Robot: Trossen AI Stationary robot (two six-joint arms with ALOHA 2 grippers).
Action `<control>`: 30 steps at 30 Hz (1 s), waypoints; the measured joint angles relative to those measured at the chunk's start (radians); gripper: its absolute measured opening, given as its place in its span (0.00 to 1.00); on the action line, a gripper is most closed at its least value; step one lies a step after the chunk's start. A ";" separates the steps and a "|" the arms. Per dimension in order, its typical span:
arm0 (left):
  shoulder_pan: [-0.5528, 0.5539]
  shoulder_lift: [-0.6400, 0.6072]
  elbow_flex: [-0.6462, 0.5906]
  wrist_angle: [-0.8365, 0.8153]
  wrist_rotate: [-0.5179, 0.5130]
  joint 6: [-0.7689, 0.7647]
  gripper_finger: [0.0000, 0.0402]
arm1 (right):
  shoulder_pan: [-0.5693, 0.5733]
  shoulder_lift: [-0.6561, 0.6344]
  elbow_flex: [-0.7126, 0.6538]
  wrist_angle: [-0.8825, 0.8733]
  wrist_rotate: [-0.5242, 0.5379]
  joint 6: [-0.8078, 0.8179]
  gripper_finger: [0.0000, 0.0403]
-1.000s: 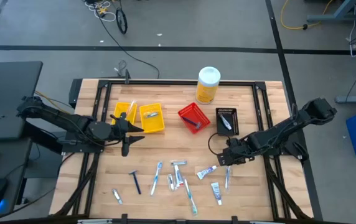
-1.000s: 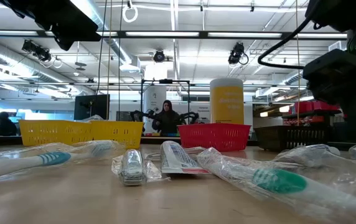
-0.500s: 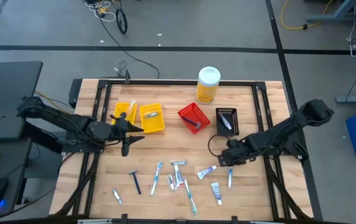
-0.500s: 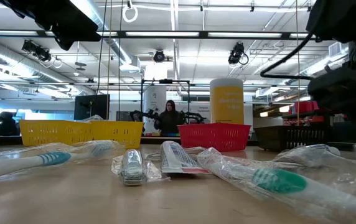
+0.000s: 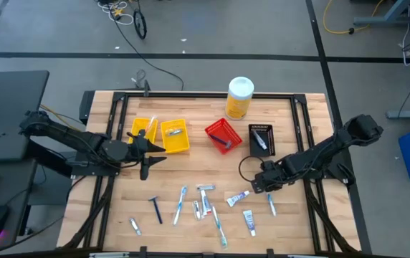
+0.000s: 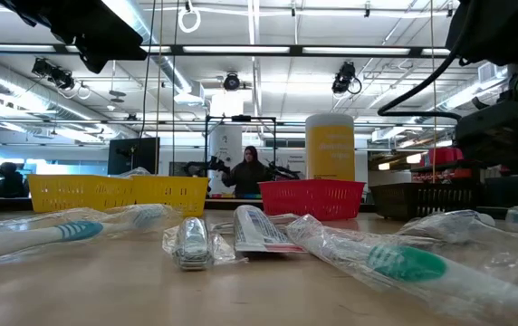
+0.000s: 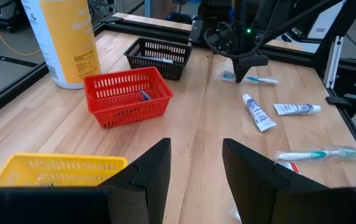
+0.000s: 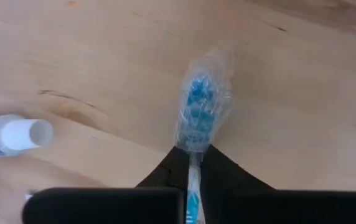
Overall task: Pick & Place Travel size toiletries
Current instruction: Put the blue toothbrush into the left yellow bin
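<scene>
The travel size toiletries lie scattered on the near half of the table: toothbrushes (image 5: 181, 204), toothpaste tubes (image 5: 239, 196), a razor (image 5: 156, 209) and a small packet (image 5: 135, 226). My right gripper (image 5: 265, 188) stands at the right end of the scatter, shut on a blue-white wrapped toothbrush (image 5: 272, 206). The same toothbrush (image 7: 254, 79) shows under it in the left wrist view. My left gripper (image 5: 153, 159) waits open at the table's left, beside the yellow bins, holding nothing. My right gripper pinches the toothbrush's neck (image 8: 193, 163), just behind the wrapped bristle head (image 8: 200, 109), between its two fingers. The fingers come from above, pointing down, and lie across the brush. The brush lies level and looks to rest on the table.
Two yellow bins (image 5: 175, 136), a red bin (image 5: 223, 136) and a black bin (image 5: 261, 138) stand in a row across the middle. A tall yellow canister (image 5: 239, 98) stands behind them. A toothpaste tube (image 8: 13, 137) lies close to the held brush.
My right gripper has come down a little and shut on the toothbrush. The brush's handle end has swung slightly toward the table's right edge.
</scene>
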 joint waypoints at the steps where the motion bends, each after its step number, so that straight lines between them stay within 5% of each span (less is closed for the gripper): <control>1: 0.000 0.000 0.000 0.000 0.000 0.000 0.38 | 0.000 -0.008 -0.001 0.005 0.001 -0.007 0.05; 15: 0.000 0.106 0.000 0.111 -0.005 -0.016 0.38 | -0.056 -0.172 -0.005 0.278 0.302 -0.287 0.06; 20: 0.000 0.236 -0.001 0.223 -0.003 -0.023 0.38 | -0.120 -0.180 -0.003 0.543 0.473 -0.579 0.06; 30: 0.051 0.422 0.000 0.493 -0.090 -0.140 0.38 | -0.221 -0.167 -0.003 1.011 0.462 -1.238 0.06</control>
